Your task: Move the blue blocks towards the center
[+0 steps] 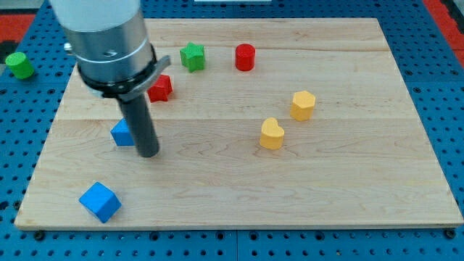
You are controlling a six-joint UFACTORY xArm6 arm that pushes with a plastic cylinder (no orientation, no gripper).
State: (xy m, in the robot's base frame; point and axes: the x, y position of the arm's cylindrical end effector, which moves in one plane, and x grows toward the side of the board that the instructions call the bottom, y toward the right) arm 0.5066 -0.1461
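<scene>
A blue cube (pixel 99 201) lies near the board's bottom left corner. A second blue block (pixel 121 133) sits at the left, partly hidden behind my rod, its shape unclear. My tip (pixel 148 154) rests on the board just to the right of this second blue block, touching or nearly touching it, and above and to the right of the blue cube.
A red block (pixel 160 88) and a green star (pixel 192 56) lie near the top left, a red cylinder (pixel 245 56) at top centre. A yellow heart (pixel 271 134) and a yellow block (pixel 303 105) lie right of centre. A green cylinder (pixel 20 64) lies off the wooden board (pixel 348 188).
</scene>
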